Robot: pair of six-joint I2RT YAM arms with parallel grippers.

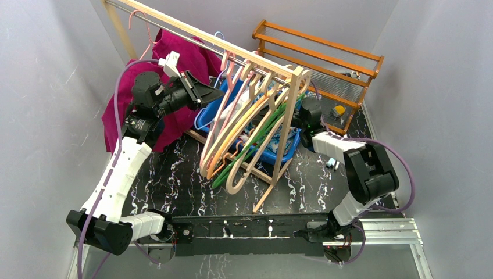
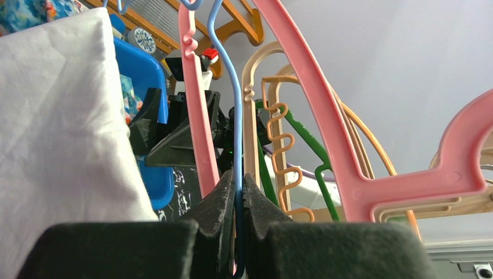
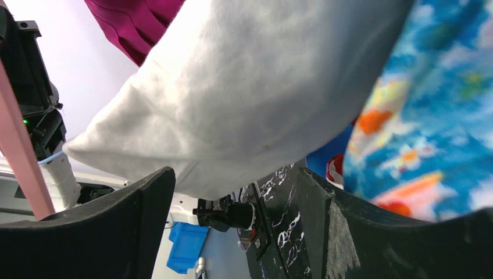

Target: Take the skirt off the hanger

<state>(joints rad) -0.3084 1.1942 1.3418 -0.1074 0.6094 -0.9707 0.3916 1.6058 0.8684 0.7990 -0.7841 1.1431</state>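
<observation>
A thin blue wire hanger (image 2: 229,87) hangs from the wooden rail (image 1: 232,49), and my left gripper (image 2: 235,177) is shut on its wire. The white skirt (image 2: 58,116) hangs just left of that grip. In the right wrist view the skirt (image 3: 244,99) fills the upper middle. Its lower edge dips into the gap of my right gripper (image 3: 232,174), which is open and grips nothing. In the top view my left gripper (image 1: 218,93) reaches into the hangers from the left. The right arm (image 1: 314,116) comes in from the right, with its fingers hidden behind the hangers.
A magenta pleated garment (image 1: 174,87) hangs at the rail's left end. Several pink, beige, orange and green hangers (image 1: 244,133) crowd the rail. Under them sits a blue bin (image 1: 285,148) holding colourful printed cloth (image 3: 430,116). A wooden rack (image 1: 325,58) stands at the back right.
</observation>
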